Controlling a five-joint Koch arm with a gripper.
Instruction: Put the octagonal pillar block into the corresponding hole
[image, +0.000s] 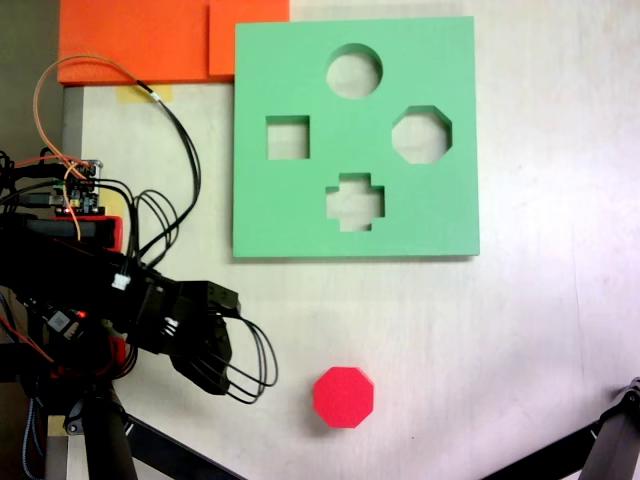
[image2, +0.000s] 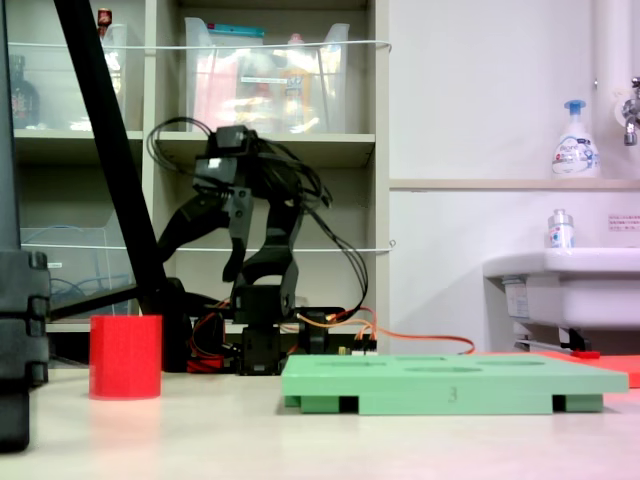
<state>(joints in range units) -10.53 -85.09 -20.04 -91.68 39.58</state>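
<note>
Pale tabletop (image: 520, 330) is seen from above in one fixed view, and from table height in another fixed view, where shelves (image2: 270, 150) with clear bins and a sink (image2: 565, 285) with a soap bottle (image2: 573, 140) fill the background. The arm (image: 110, 290) is folded at the left of the top-down view, its gripper (image: 215, 375) pointing toward the bottom right. From the side the gripper (image2: 232, 262) is seen hanging downward, raised well above the table. Whether the fingers are apart or together cannot be told, since the black parts and looped cables (image: 250, 365) blur together in both views.

The red block (image: 343, 397) is standing on the table, near the fingertips but apart from them, to their right in the top-down view; nothing is held. In the side view the block (image2: 125, 357) is seen upright, to the left of the arm's base.

The green board (image: 355, 215) lies flat, well beyond the fingers toward the top of the top-down view. The octagonal hole (image: 421, 134) is at the board's right side, unfilled, with a round hole (image: 354, 71), a square hole (image: 287, 138) and a cross hole (image: 355, 201) beside it. Orange foam (image: 150, 40) lies at the top left corner.
</note>
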